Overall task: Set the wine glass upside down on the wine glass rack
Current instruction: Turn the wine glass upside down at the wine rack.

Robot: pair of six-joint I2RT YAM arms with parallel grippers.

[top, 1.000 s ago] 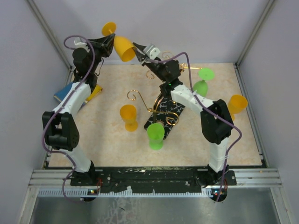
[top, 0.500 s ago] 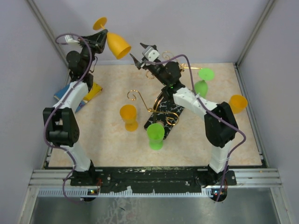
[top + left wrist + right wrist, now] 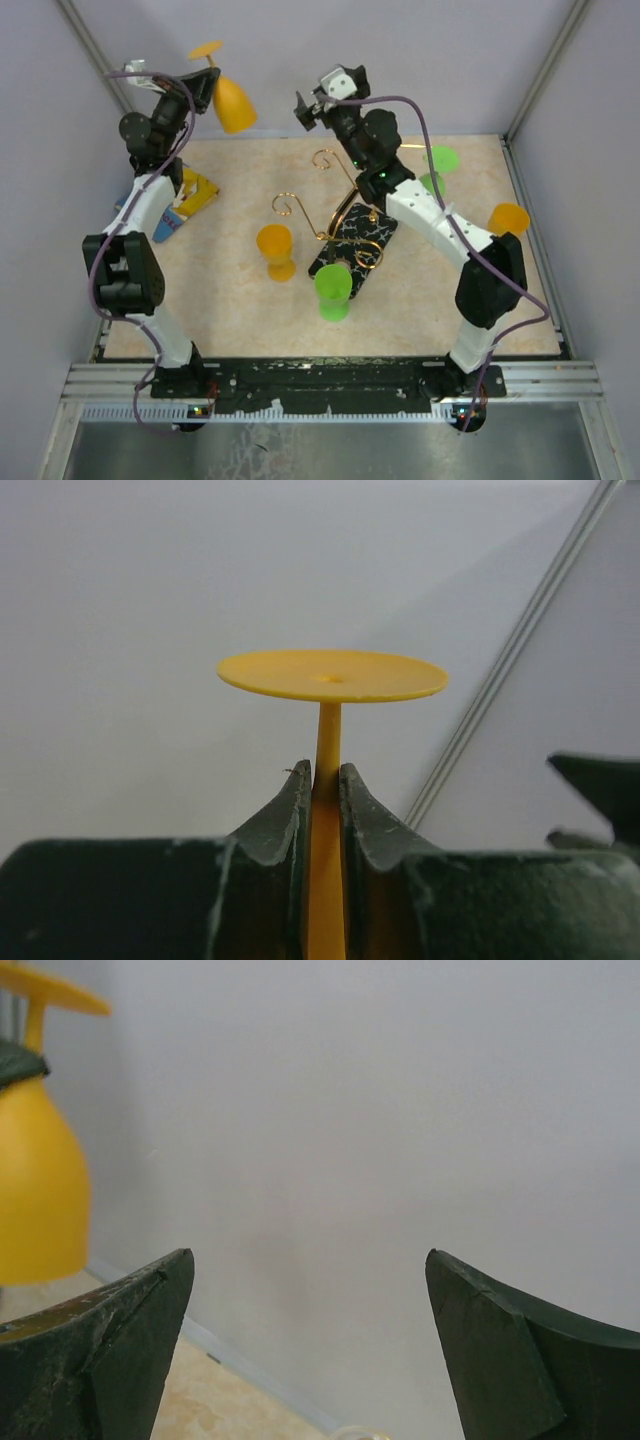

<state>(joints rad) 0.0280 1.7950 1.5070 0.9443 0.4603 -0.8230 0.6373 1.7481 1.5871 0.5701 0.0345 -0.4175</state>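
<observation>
My left gripper (image 3: 212, 88) is shut on the stem (image 3: 327, 742) of a yellow wine glass (image 3: 234, 105), held high near the back wall at the far left. Its round foot (image 3: 332, 675) is uppermost and its bowl (image 3: 35, 1200) hangs below. My right gripper (image 3: 303, 112) is open and empty, raised a short way to the right of the bowl and apart from it; in the right wrist view the right gripper (image 3: 310, 1260) has only wall between its fingers. The wine glass rack (image 3: 352, 245), gold wire scrolls on a black marbled base, stands mid-table.
On the table stand a yellow glass (image 3: 275, 248) left of the rack and a green glass (image 3: 333, 290) by the base's near end. Another green glass (image 3: 435, 170) and an orange one (image 3: 508, 220) are at the right. A blue-yellow packet (image 3: 185, 200) lies far left.
The right gripper has opened, let go of the yellow bowl and drawn back to the right. The left arm has carried the glass left and higher, by its stem.
</observation>
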